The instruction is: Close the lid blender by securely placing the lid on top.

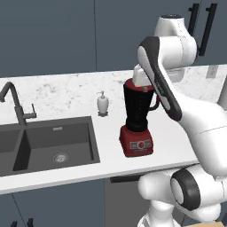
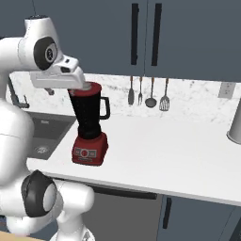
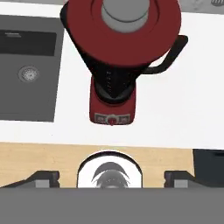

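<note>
Blender [image 1: 137,119] upright on the white desk [image 1: 173,146], red base near the front edge, just right of the dark sink [image 1: 53,148]. Handle points right in the left base view. Red lid [image 3: 124,28] sits on the jar's rim, grey knob in its centre, seen from straight above in the hand view. Gripper [image 3: 111,177] in front of the lid, jaws spread wide, finger tips [image 3: 43,178] apart at either side, nothing between them. Soap dispenser [image 1: 103,104] stands behind and left of the blender, near but apart. Faucet [image 1: 15,104] at the sink's back. Right of the blender the desk runs bare and open toward hanging utensils [image 2: 148,94] on the back wall; plenty of room that side
</note>
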